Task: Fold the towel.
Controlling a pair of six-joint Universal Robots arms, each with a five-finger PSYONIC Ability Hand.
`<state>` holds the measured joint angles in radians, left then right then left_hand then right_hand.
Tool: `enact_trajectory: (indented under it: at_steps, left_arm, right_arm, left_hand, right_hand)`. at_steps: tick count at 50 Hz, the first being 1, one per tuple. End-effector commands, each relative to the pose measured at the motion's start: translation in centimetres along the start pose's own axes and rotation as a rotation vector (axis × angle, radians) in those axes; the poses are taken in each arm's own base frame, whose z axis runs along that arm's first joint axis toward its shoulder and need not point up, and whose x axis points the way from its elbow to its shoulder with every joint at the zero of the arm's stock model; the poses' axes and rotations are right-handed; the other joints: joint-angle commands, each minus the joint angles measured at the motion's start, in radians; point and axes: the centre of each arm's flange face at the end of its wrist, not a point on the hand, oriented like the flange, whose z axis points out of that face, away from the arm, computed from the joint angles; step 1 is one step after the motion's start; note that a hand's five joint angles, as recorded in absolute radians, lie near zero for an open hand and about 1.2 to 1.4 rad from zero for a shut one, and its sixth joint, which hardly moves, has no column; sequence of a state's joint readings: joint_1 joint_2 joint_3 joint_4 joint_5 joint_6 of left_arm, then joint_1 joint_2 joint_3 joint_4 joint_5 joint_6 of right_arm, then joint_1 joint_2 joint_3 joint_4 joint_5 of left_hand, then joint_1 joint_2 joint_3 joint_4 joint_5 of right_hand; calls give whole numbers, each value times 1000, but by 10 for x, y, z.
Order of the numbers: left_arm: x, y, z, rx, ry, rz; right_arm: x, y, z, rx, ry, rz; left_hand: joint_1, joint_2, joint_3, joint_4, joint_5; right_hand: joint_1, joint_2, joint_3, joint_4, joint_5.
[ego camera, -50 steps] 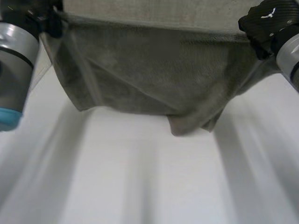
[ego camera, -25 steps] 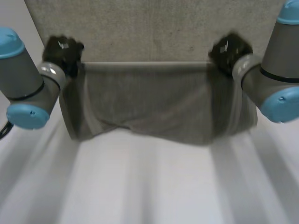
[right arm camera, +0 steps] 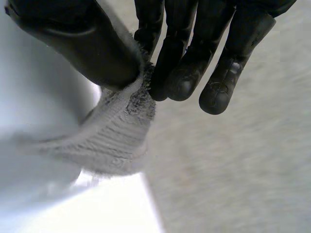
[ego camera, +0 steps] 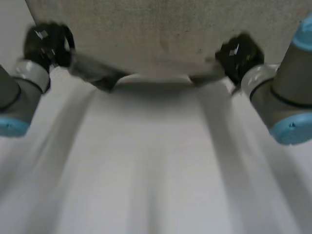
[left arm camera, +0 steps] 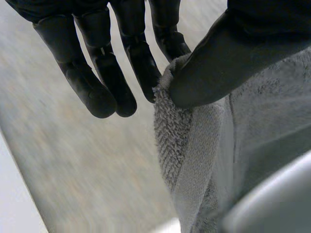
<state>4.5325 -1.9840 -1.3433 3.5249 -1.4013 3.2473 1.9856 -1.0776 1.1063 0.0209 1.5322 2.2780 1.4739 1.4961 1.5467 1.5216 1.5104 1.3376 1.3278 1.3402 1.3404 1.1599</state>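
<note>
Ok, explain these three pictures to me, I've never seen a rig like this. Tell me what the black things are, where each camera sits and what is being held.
This is a robot, and the black things are its two mechanical hands. The wide picture comes from a camera at the robot's head, looking down at a white table. In it, the left hand is at the left and the right hand at the right. The other two pictures come from cameras on the wrists, each looking along its own hand's palm. Held above the table is a grey towel. Each hand pinches what looks like a near corner of it between thumb and fingers, one at each end of the near edge.
</note>
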Motion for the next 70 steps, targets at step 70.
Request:
enact_trajectory:
  at_steps: [70]
  left_arm:
    - [-26, -26, -88, -87, -82, 197]
  right_arm:
    - [49, 31, -90, -158, 18, 32]
  left_hand:
    - [-78, -100, -150, -125, -289]
  right_hand:
    - [59, 68, 56, 56, 62]
